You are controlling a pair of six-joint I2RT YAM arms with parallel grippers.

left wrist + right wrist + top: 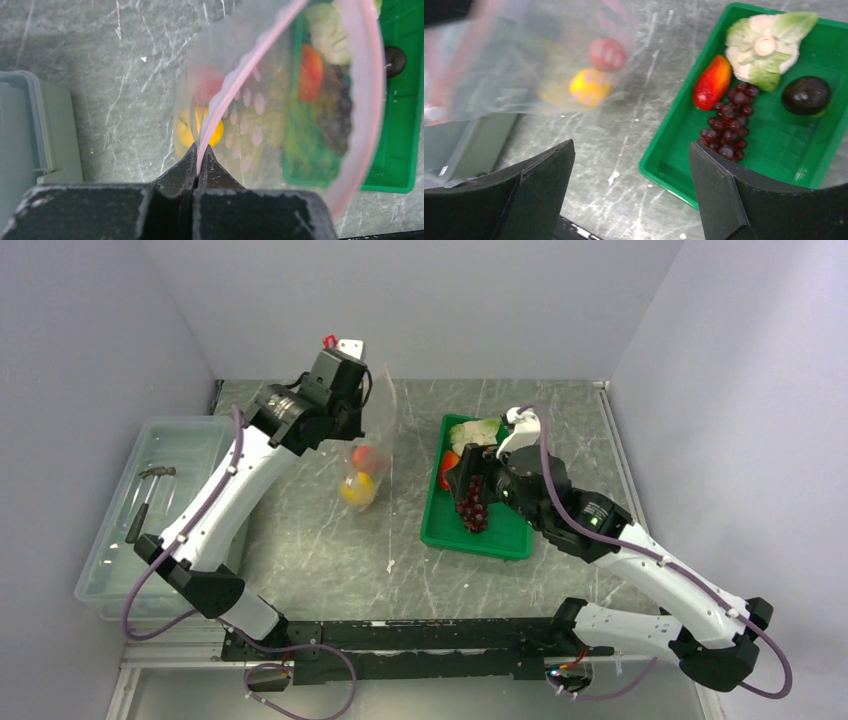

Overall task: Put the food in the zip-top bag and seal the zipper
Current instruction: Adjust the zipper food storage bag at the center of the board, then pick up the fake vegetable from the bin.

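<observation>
Pinching zipper (235, 80) between clamped left fingers (187, 167) to hang zip-top bag (260, 120) mouth-up; holding right fingers (719, 185) wide apart, ready for grape bunch (726, 125) ahead.

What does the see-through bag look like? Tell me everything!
The zip-top bag is clear, crinkly plastic. A pink zipper strip runs around its mouth, which gapes open. The left gripper pinches one side of that strip, so the bag hangs down over the table. An orange-yellow fruit and a red piece sit in its bottom.
</observation>
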